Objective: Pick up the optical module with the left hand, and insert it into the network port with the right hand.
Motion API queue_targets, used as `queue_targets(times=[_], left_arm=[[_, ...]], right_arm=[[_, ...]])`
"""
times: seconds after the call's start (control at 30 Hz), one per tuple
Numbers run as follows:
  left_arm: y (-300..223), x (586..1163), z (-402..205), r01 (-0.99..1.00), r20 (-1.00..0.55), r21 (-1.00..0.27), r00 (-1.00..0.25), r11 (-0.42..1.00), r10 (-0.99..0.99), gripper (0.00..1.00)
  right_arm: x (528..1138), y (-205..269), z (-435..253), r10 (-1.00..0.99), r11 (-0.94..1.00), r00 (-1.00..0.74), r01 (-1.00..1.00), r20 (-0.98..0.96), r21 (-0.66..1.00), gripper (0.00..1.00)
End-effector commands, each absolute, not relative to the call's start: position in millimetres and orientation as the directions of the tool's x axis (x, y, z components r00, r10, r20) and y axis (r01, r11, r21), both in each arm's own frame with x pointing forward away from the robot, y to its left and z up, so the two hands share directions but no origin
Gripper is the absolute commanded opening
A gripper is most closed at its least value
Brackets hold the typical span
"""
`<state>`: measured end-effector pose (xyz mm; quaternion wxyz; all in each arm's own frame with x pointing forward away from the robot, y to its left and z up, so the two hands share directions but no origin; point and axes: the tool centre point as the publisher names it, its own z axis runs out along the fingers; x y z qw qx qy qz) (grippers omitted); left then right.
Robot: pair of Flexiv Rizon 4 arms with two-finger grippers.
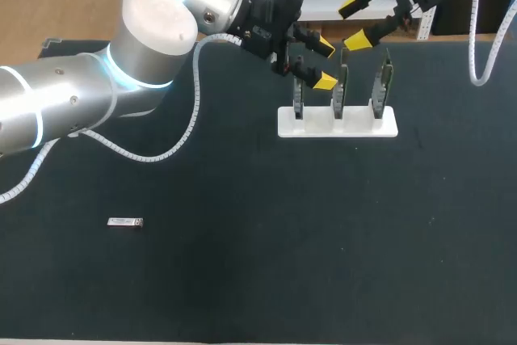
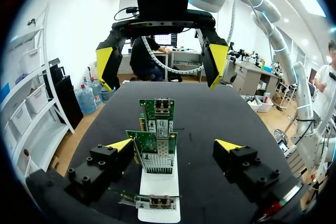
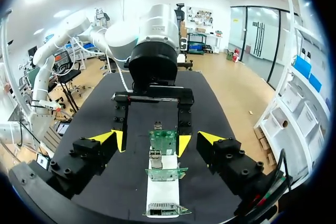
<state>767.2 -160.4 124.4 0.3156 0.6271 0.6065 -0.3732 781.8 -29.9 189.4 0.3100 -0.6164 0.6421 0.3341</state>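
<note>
The optical module [image 1: 125,222], a small silver bar, lies alone on the black table at the front left, far from both grippers. A white holder [image 1: 337,123] at the back carries three upright green network cards [image 1: 339,86]. My left gripper [image 1: 324,63] hovers open at the holder's left end, holding nothing. My right gripper [image 1: 352,23] hangs open and holding nothing above and behind the cards. In the left wrist view the cards [image 2: 155,148] line up ahead of the left gripper [image 2: 174,148], with the right gripper [image 2: 160,64] facing it. From the right gripper [image 3: 157,140] the cards [image 3: 164,141] stand in a row.
The black table [image 1: 323,264] stretches wide in front of the holder. My large left arm [image 1: 153,30] crosses the back left, with its white cable [image 1: 190,127] looping down over the table. The right arm's cable [image 1: 485,54] hangs at the back right.
</note>
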Motion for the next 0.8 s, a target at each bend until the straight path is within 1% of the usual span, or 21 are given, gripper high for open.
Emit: queue_targets(times=[0.03, 0.07, 0.8], left_arm=[[-160.7, 768.6, 124.2, 0.996, -0.85, -0.057, -0.013, -0.068, 0.526, 1.0], [-160.7, 768.6, 124.2, 0.996, -0.85, -0.057, -0.013, -0.068, 0.526, 1.0], [-160.7, 768.6, 124.2, 0.996, -0.85, -0.057, -0.013, -0.068, 0.526, 1.0]], right_arm=[[780.7, -30.1, 191.9, -0.577, 0.025, -0.044, -0.999, -0.815, 0.036, 0.31], [781.2, -30.5, 192.8, -0.575, 0.027, -0.042, -0.999, -0.817, 0.033, 0.0], [789.1, -26.1, 188.4, -0.584, 0.02, -0.044, -0.999, -0.811, 0.039, 0.0]])
